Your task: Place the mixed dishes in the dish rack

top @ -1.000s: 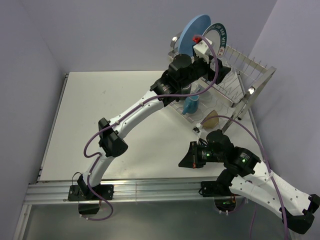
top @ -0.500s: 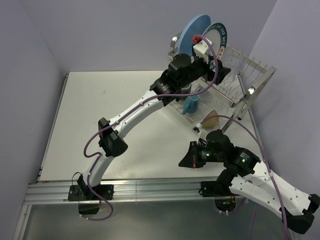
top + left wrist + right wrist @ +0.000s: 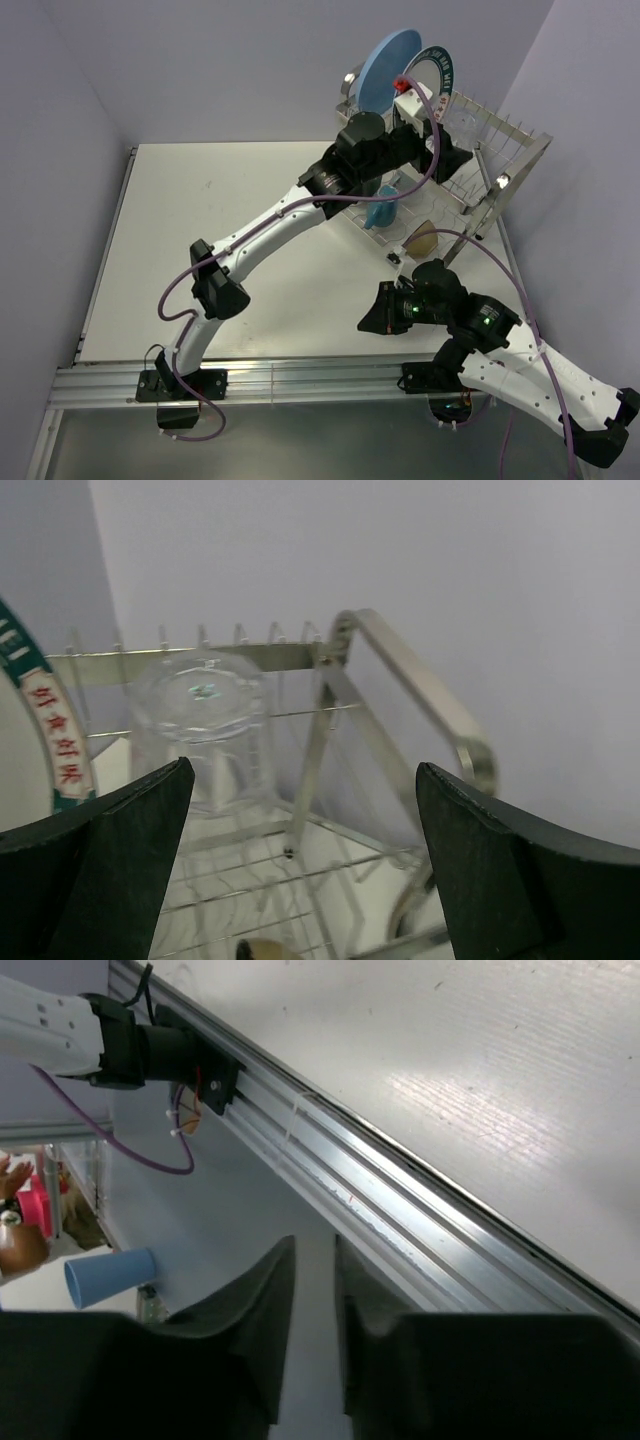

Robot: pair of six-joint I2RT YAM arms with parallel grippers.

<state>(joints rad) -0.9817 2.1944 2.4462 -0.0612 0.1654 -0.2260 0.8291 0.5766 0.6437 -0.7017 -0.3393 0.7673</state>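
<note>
The dish rack [image 3: 512,148] stands at the table's far right. A large light-blue plate [image 3: 385,60] and a white plate with a teal lettered rim [image 3: 440,62] stand upright in it. Lower down sit a light-blue cup [image 3: 380,212] and a bowl with a tan inside [image 3: 422,238]. My left gripper [image 3: 455,152] reaches into the rack. In the left wrist view it [image 3: 305,770] is wide open and empty. The clear glass [image 3: 200,720] stands upside down on the rack's wires [image 3: 420,690], ahead and left, beside the white plate [image 3: 40,710]. My right gripper [image 3: 372,318] hangs low near the front edge, its jaws [image 3: 314,1245] slightly apart and empty.
An aluminium rail [image 3: 300,380] runs along the table's near edge and shows close under the right gripper [image 3: 420,1210]. The left arm's base [image 3: 150,1045] is bolted to it. Purple walls close in behind and right of the rack. A blue cup [image 3: 110,1277] lies off the table.
The left arm has shifted slightly at the rack. The right arm has not moved.
</note>
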